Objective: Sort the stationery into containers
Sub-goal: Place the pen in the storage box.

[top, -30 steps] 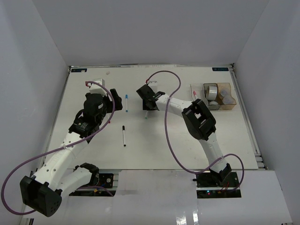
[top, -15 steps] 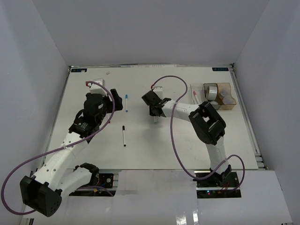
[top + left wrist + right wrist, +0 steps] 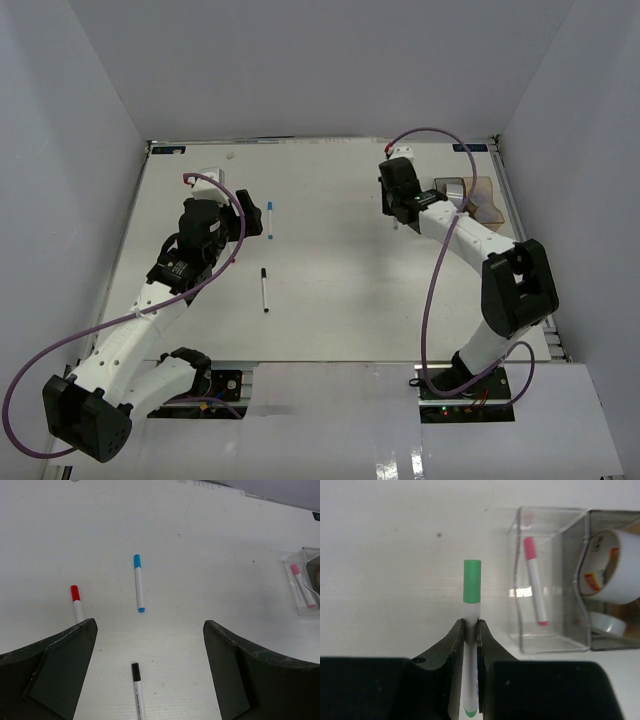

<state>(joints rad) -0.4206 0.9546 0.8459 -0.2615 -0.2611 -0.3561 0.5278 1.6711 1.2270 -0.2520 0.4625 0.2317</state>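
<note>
My right gripper [image 3: 470, 630] is shut on a green-capped marker pen [image 3: 472, 587] and holds it just left of the clear bin [image 3: 520, 630]. That bin holds a pink-capped pen [image 3: 535, 580]. The smoky grey bin [image 3: 585, 540] beside it holds tape rolls [image 3: 615, 570]. In the top view the right gripper [image 3: 404, 214] is at the bins' [image 3: 482, 192] left end. My left gripper [image 3: 150, 670] is open and empty above a black-capped pen [image 3: 137, 690]. A blue-capped pen [image 3: 138, 590] and a red-capped pen [image 3: 76, 602] lie beyond it.
In the top view the blue-capped pen [image 3: 270, 218] and black-capped pen [image 3: 264, 290] lie left of centre on the white table [image 3: 340, 290]. White walls stand on three sides. The right arm's purple cable [image 3: 440, 135] arcs above the bins.
My right arm has swung from the table's middle to the right, carrying the green-capped pen up to the clear bin. The left arm has not moved.
</note>
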